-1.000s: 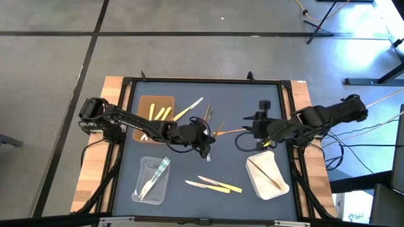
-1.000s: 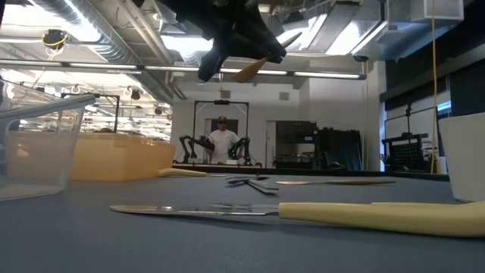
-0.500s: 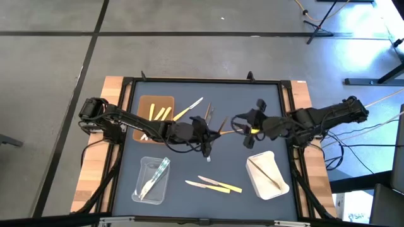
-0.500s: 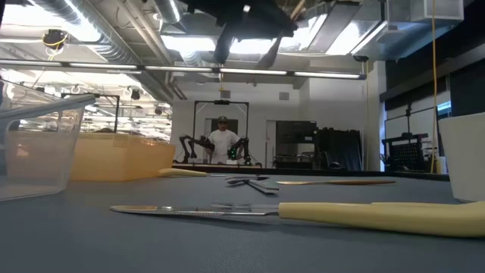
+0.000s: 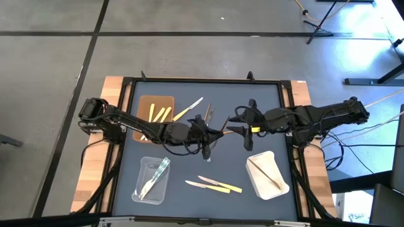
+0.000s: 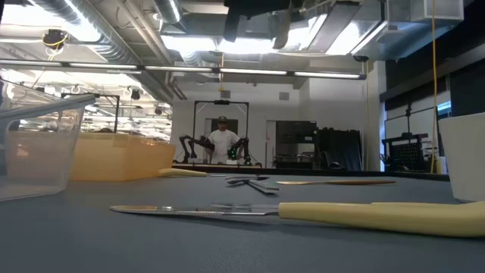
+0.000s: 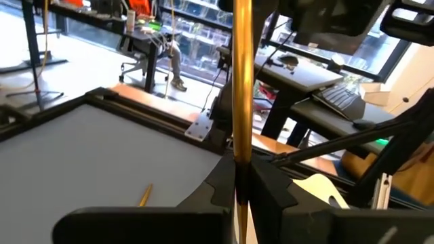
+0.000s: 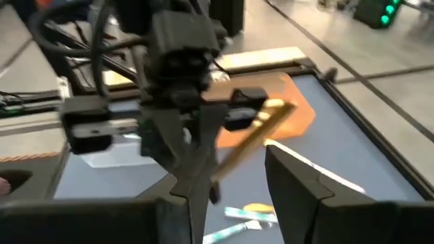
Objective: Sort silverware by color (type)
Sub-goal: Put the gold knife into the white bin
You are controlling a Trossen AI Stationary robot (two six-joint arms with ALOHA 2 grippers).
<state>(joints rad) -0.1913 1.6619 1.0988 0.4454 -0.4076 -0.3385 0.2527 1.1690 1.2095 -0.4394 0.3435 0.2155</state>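
Midway, we pinch a wooden stick (image 5: 219,132) in our left claw (image 5: 211,133) above surface centre, our right claw (image 5: 243,123) spread at its 3 o'clock; trays part-filled, loose silverware (image 5: 213,183) remains at 6 o'clock

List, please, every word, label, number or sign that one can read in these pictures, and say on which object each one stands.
None: no readable text appears in any view.
The brown tray, the clear tray and the white tray carry no print.
The wooden utensil held by the left gripper is unmarked.
The room's screens and green lights show no legible characters.
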